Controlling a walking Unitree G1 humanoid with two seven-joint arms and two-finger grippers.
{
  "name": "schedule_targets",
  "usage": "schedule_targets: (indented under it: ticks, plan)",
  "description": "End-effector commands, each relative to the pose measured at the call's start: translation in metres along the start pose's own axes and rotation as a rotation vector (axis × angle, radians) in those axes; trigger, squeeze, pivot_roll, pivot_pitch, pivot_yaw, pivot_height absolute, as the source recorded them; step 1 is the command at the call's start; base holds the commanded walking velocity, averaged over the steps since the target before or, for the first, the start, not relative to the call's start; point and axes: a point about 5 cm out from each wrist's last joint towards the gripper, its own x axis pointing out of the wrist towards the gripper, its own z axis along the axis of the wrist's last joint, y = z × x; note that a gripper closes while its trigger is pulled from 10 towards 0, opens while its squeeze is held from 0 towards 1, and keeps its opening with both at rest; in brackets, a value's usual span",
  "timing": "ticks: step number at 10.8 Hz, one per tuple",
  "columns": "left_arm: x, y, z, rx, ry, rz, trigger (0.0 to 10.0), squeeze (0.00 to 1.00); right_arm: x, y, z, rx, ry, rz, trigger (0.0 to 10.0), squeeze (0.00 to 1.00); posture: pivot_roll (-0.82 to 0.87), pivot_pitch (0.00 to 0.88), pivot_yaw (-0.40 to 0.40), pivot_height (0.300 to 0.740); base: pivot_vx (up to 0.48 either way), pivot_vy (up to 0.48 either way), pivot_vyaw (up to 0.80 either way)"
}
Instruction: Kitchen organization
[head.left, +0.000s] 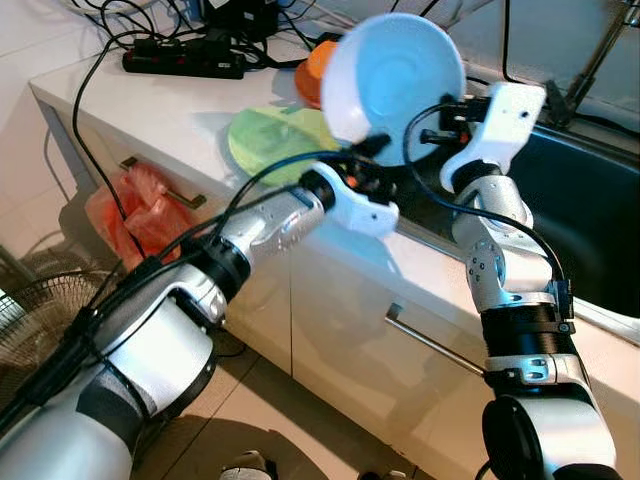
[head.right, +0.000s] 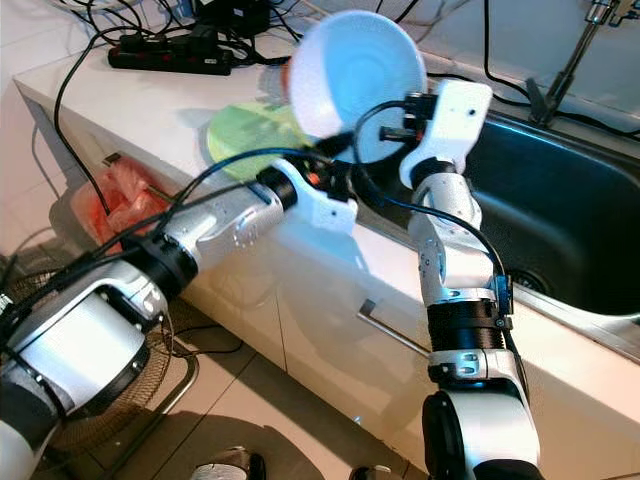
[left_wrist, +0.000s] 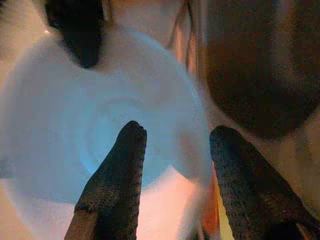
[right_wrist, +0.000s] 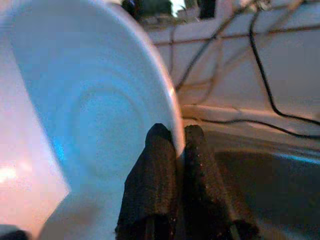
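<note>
A white plate (head.left: 395, 75) with a pale blue tint is held tilted on edge above the counter's corner, beside the sink. My right gripper (right_wrist: 175, 132) is shut on its rim, one finger on each face of the plate (right_wrist: 90, 115). My left gripper (left_wrist: 175, 135) is open just below the plate's lower edge (left_wrist: 75, 125), fingers apart and pointing level at it; I cannot tell whether they touch. In the right eye view the left gripper (head.right: 345, 170) sits under the plate (head.right: 355, 70), next to the right wrist.
A green plate (head.left: 275, 140) and an orange item (head.left: 315, 70) lie on the white counter behind the raised plate. A dark sink (head.left: 580, 200) is to the right. A black power strip (head.left: 185, 60) with cables lies at the back left. A red bag (head.left: 140, 210) hangs on the cabinet; a fan (head.left: 30, 320) stands on the floor.
</note>
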Motion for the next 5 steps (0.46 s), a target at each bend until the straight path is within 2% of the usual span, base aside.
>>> schedule_targets:
  ticks: [1,4,5]
  plan:
    - [0.004,0.014,0.011,-0.038,-0.061,0.061,10.0,0.00,0.000,-0.007,-0.006,-0.002,0.033,-0.055,0.0,0.00,0.04,0.021,-0.010,0.740,0.000,0.000,0.00]
    - [-0.003,0.010,0.014,-0.113,-0.098,0.072,10.0,0.00,0.002,-0.020,-0.004,0.027,0.014,-0.176,0.0,0.00,0.04,0.022,-0.013,0.740,0.000,0.000,0.00]
    - [-0.006,0.013,0.014,-0.167,-0.097,0.092,10.0,0.00,0.002,-0.026,-0.003,0.025,0.005,-0.218,0.0,0.00,0.04,0.022,-0.013,0.740,0.000,0.000,0.00]
